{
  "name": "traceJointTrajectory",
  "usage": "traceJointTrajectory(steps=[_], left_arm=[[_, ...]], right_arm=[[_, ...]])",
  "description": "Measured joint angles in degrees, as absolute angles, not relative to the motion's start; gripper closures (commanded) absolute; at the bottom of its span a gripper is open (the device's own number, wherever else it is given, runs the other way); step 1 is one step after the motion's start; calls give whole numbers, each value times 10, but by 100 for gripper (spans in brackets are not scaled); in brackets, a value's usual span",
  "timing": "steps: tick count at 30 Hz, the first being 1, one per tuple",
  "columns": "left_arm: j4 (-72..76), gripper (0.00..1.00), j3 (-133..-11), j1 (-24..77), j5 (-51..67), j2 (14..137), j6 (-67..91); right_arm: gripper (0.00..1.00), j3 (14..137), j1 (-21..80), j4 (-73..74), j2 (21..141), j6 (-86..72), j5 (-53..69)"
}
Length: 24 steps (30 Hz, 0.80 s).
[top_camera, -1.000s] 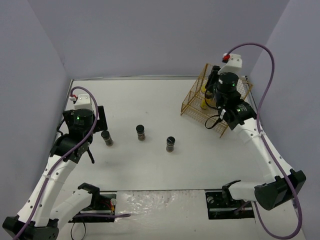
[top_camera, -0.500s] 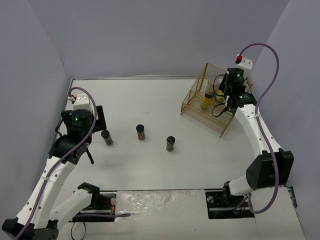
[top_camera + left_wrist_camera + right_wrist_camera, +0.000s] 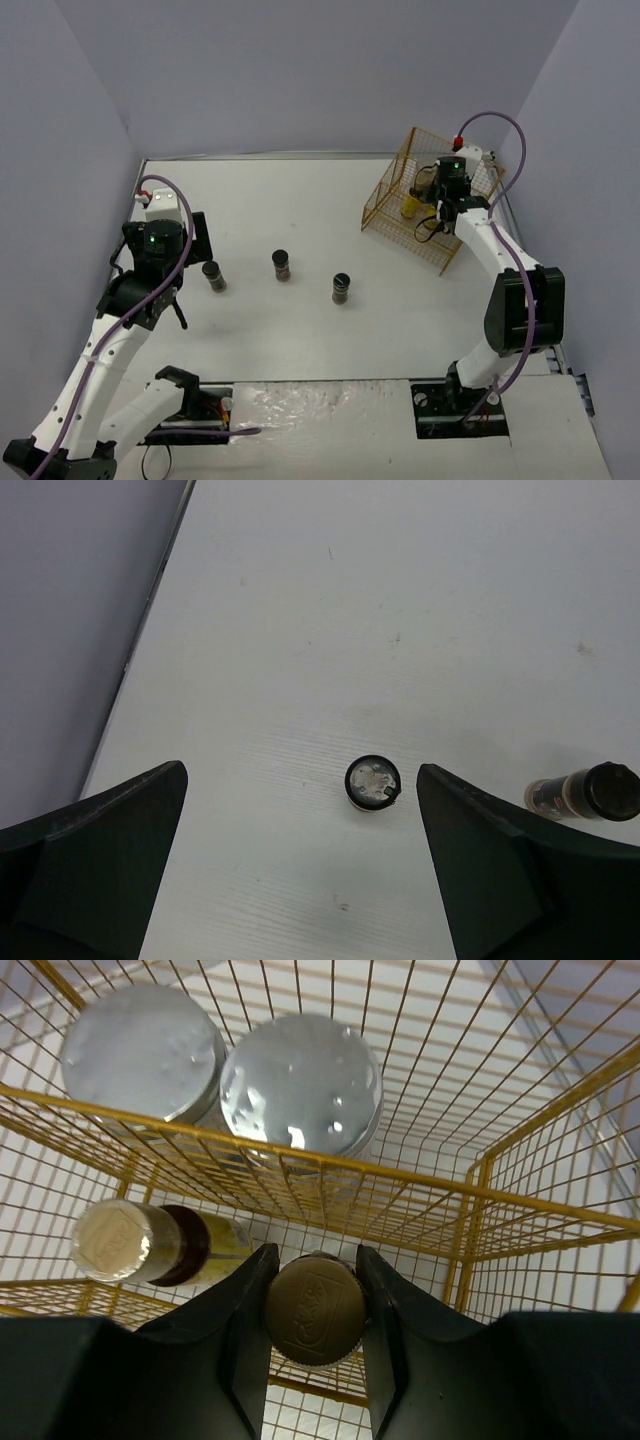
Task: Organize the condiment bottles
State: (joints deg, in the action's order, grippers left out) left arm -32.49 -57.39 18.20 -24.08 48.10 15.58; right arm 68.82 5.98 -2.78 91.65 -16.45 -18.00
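Observation:
Three short dark black-capped jars stand on the white table: one (image 3: 212,275) by my left gripper, one (image 3: 283,264) in the middle, one (image 3: 342,287) to the right. My left gripper (image 3: 198,240) is open above the first jar (image 3: 373,782), which shows between its fingers (image 3: 510,870). My right gripper (image 3: 314,1260) is inside the gold wire rack (image 3: 385,195), shut on a brown-capped slim jar (image 3: 315,1310). A second yellow-labelled brown-capped jar (image 3: 135,1242) stands to its left. Two pale jars with silver lids (image 3: 143,1052) (image 3: 300,1080) stand behind.
The rack's gold wires (image 3: 560,1210) close in around my right gripper on all sides. Another dark jar (image 3: 590,792) shows at the right edge of the left wrist view. Grey walls stand at the table's left, back and right.
My right arm has reached down and forward into the rack with the brown-capped jar. My left arm has barely moved.

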Motion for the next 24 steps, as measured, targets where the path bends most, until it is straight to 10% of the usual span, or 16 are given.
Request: traceJointTrajectory(steps=[13, 24], left_arm=[[-325, 3, -574, 182, -241, 482, 156], [-323, 3, -574, 182, -238, 488, 156]], right_arm=[[22, 660, 61, -73, 926, -160, -160], [8, 643, 81, -44, 742, -124, -48]])
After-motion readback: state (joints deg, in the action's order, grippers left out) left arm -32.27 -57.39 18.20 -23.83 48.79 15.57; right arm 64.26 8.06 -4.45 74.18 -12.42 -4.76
